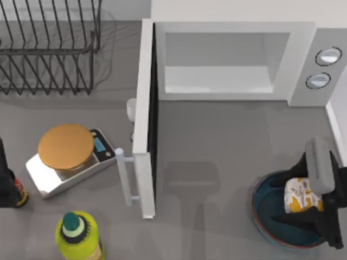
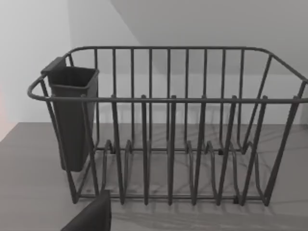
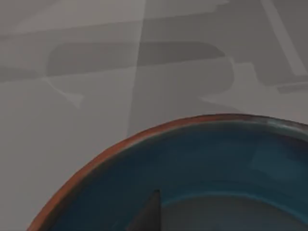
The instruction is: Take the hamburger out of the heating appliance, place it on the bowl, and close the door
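The white boxy microwave (image 1: 227, 59) has two silver-rimmed round dials (image 1: 323, 67) and a white door (image 1: 143, 119) with a dark inner edge. The paper-wrapped hamburger (image 1: 301, 195) is white with orange-yellow marks. The round bowl (image 3: 192, 168) is blue-teal with a reddish-brown rim. The wire dish rack (image 2: 168, 125) is dark grey, the bottle (image 1: 78, 235) yellow-green with a green cap, the desk (image 1: 217, 141) grey.

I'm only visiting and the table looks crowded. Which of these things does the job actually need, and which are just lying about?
Part of the job:
hamburger, at the right end effector
bowl, beneath it
microwave, cavity bare
door, swung open

Just lying about:
dish rack
kitchen scale with orange-brown disc
green bottle
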